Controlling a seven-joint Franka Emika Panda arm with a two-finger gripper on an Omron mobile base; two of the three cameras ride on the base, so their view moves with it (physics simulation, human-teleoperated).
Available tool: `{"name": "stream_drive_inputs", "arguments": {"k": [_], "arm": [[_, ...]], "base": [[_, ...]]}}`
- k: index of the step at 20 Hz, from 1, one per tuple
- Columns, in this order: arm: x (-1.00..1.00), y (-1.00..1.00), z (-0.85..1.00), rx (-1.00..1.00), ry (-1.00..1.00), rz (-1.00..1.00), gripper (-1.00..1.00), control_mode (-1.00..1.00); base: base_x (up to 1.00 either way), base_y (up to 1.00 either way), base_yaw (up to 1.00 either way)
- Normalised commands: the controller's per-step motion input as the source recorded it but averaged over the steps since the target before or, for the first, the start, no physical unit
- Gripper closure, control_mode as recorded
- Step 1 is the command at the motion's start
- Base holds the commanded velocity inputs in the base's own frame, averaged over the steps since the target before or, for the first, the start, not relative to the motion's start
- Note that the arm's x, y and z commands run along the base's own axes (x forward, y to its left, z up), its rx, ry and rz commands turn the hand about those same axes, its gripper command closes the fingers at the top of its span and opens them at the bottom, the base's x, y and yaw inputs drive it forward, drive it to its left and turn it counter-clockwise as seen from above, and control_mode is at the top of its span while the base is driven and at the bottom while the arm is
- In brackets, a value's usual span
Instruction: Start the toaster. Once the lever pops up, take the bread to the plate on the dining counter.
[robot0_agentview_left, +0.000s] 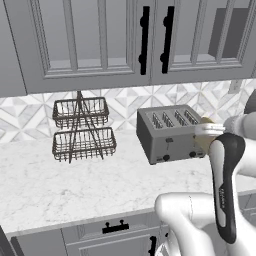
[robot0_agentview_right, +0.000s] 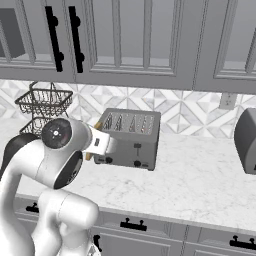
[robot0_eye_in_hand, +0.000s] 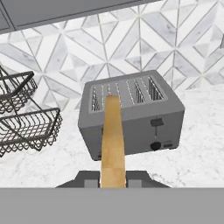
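Bread (robot0_eye_in_hand: 113, 135) stands edge-on, clamped between the gripper (robot0_eye_in_hand: 113, 180) fingers, before the toaster (robot0_eye_in_hand: 131, 114).

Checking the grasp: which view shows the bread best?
Hand view: the bread runs edge-on from between the tool fingers toward the toaster. Left base view shows a tan sliver behind the arm; right base view shows a tan edge.

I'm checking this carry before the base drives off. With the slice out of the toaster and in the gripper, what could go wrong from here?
The gripper pinches the bread near its middle, so the slice could tilt or slip out when the arm swings. The slice's far end points over the toaster, so a low sweep might clip it. The wire basket rack stands to the toaster's left; a turn that way could catch the bread on it.
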Motion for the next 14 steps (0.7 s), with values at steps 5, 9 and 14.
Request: {"name": "stream_drive_inputs", "arguments": {"k": [5, 9, 14], "arm": [[-0.07, 0.0, 0.0, 0.0, 0.0, 0.0, 1.0, -1.0], [-0.16, 0.0, -0.01, 0.0, 0.0, 0.0, 1.0, 1.0], [0.0, 0.0, 0.0, 0.0, 0.0, 0.0, 1.0, 1.0]], "base": [[0.0, 0.0, 0.0], [-0.6, 0.0, 0.1], [-0.66, 0.35, 0.63]]}}
